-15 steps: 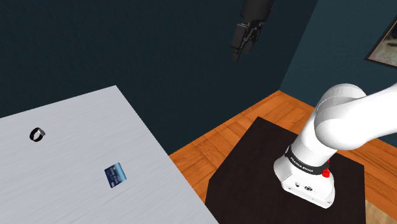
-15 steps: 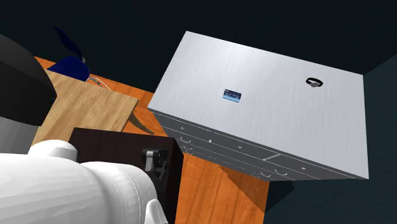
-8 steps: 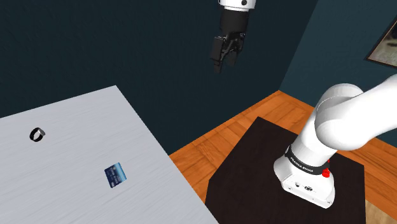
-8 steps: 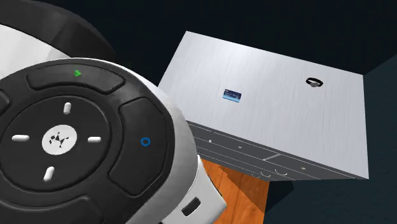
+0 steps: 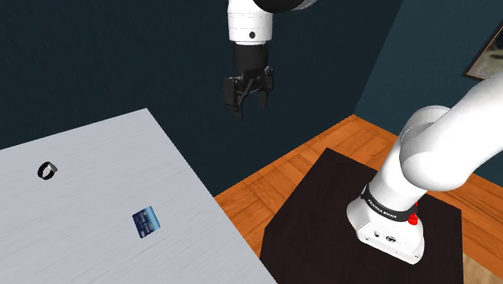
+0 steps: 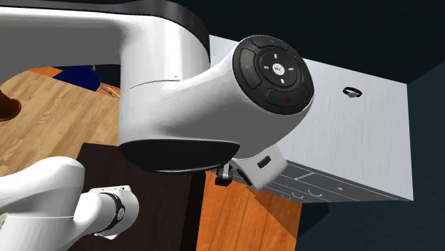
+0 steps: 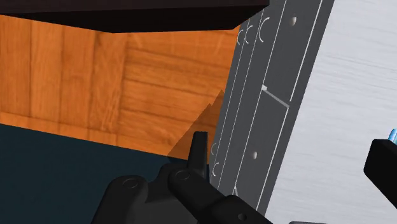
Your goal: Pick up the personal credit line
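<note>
While the gripper [image 5: 251, 107] hangs high over the drawer-side edge of the grey cabinet [image 5: 97, 153], fingers spread wide and empty, we count one blue card [image 5: 146, 223] and one black ring [image 5: 47, 170] on its top, well apart. The card lies flat near that edge, slightly askew; we cannot tell its long axis.

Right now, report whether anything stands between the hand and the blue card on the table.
Nothing visible does. The open hand hangs in free air, high off the table; the blue card lies flat, the black ring well apart.
</note>
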You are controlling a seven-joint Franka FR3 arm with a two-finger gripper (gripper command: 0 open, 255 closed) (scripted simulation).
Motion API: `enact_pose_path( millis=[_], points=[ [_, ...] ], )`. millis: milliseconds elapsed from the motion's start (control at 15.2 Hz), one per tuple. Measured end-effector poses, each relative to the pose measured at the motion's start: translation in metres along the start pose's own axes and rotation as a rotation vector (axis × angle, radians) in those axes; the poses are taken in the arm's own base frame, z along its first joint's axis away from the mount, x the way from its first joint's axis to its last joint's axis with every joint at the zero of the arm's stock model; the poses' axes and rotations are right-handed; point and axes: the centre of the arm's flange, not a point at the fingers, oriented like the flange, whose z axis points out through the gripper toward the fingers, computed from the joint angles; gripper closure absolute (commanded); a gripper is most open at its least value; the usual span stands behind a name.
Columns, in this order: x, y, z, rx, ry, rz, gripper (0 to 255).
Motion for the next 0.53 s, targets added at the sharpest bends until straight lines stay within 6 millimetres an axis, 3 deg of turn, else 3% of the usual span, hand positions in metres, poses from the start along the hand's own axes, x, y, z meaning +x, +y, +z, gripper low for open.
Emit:
enact_pose_path(
  millis=[528],
  points=[
    [0.056, -0.079, 0.054, 0.002, -0.122, 0.047, 0]
  ],
)
